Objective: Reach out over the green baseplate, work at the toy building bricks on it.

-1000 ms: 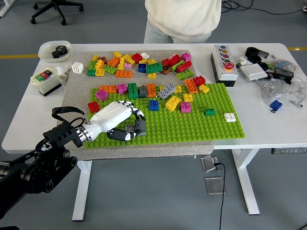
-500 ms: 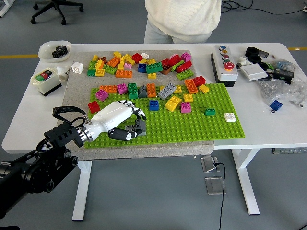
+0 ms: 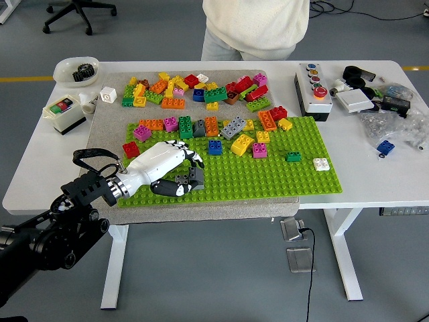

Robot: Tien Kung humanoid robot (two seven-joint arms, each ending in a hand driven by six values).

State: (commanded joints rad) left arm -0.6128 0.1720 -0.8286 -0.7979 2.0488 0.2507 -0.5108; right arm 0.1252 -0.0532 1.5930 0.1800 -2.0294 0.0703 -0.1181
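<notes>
the left hand [image 3: 167,171] covers part of a grey brick [image 3: 188,178]. the person [image 3: 255,27] is cut off at the top edge; the bowl holds black gear-like parts.

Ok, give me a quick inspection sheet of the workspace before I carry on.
Surface: white table, grey mat under the green baseplate.
Job's things: loose bricks in a row along the baseplate's far edge; a dark grey brick under the left hand's fingers; a white brick near the right edge.
Clutter: brick pile on the mat, button box, white bowl, switch box, bagged parts.
Hands: left hand curled on the dark grey brick; right not in view.
Cables: one hanging below the table.
Surroundings: person at the far side, office chair.
</notes>
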